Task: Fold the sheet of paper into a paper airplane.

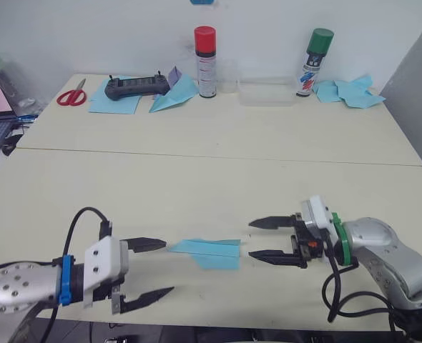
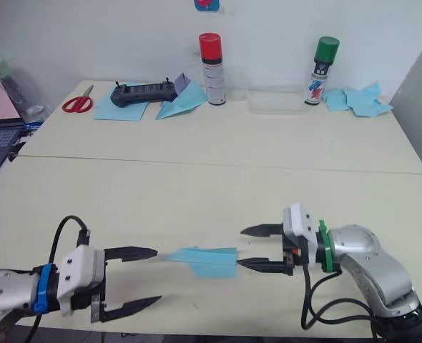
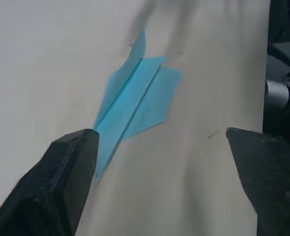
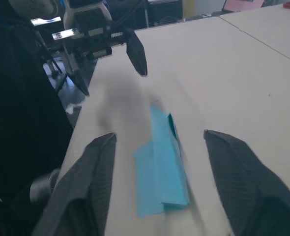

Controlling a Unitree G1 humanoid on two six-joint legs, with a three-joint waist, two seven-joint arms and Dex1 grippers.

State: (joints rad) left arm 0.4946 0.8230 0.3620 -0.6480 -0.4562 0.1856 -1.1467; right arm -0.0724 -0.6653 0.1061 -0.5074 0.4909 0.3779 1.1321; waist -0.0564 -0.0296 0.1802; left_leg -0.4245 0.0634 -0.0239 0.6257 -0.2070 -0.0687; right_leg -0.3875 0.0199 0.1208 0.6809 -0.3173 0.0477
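Thin light-blue paper airplane (image 1: 209, 251), pointed nose, ridge crease, lies flat on smooth beige surface (image 1: 218, 186). Left hand (image 1: 148, 270) and right hand (image 1: 270, 239) flank it, both spread wide, holding nothing.

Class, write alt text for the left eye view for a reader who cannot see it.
A folded light-blue paper airplane lies on a cream table between the open left gripper and the open right gripper, neither gripping it. Spray cans, scissors and blue paper line the far edge.

Silver arms, white wrists, black jaws; blue and green collars.
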